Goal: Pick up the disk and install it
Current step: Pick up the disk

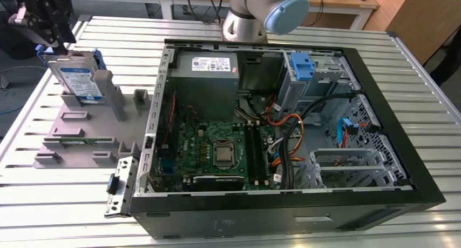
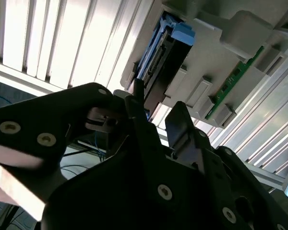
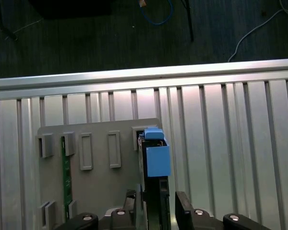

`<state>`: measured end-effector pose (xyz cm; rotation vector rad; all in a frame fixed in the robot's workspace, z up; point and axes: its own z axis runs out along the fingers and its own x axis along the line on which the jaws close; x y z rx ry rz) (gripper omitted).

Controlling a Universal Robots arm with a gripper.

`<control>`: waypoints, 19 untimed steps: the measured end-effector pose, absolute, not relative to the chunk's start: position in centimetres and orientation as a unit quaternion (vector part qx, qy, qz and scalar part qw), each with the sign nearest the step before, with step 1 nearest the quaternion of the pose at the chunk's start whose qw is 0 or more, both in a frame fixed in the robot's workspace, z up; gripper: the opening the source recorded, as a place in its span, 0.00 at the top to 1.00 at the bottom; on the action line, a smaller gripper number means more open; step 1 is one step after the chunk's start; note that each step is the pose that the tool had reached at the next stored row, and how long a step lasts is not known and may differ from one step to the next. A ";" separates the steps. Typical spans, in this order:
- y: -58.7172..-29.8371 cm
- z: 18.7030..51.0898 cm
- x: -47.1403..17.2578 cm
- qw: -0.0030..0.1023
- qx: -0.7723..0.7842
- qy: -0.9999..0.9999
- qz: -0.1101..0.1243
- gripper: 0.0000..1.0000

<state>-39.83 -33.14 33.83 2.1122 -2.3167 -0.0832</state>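
Observation:
The disk (image 1: 76, 78) stands on edge in a slot of the grey holder (image 1: 75, 130) on the exterior view's left, its white-and-blue label facing out and blue rails on its edges. My black gripper (image 1: 56, 46) hangs just above its upper far corner. In the first wrist view the disk (image 3: 156, 160) shows edge-on with its blue rail end, and my gripper (image 3: 156, 205) is open, one finger on either side of the edge with small gaps. The second wrist view has the disk (image 2: 159, 60) beyond my open gripper (image 2: 156, 109).
The open computer case (image 1: 288, 207) fills the middle and right, with a power-supply box (image 1: 205, 64), motherboard (image 1: 216, 148), cables and a drive bay holding a blue clip (image 1: 303, 64). A green memory stick (image 1: 81, 141) sits in the holder. The arm's base (image 1: 252, 15) stands behind the case.

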 end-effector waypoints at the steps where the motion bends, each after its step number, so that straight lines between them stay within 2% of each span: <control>1: -33.1 33.8 -39.8 0.003 0.673 -0.739 -0.027 0.53; 2: -33.1 33.8 -39.8 0.003 0.673 -0.739 -0.027 0.53; 4: -33.1 33.8 -39.8 0.003 0.673 -0.739 -0.027 0.42; 5: -33.1 33.8 -39.8 0.003 0.673 -0.739 -0.027 0.42; 6: -33.1 33.8 -39.8 0.003 0.673 -0.739 -0.027 0.35; 19: -33.1 33.3 -39.8 -0.001 0.705 -0.709 -0.022 0.35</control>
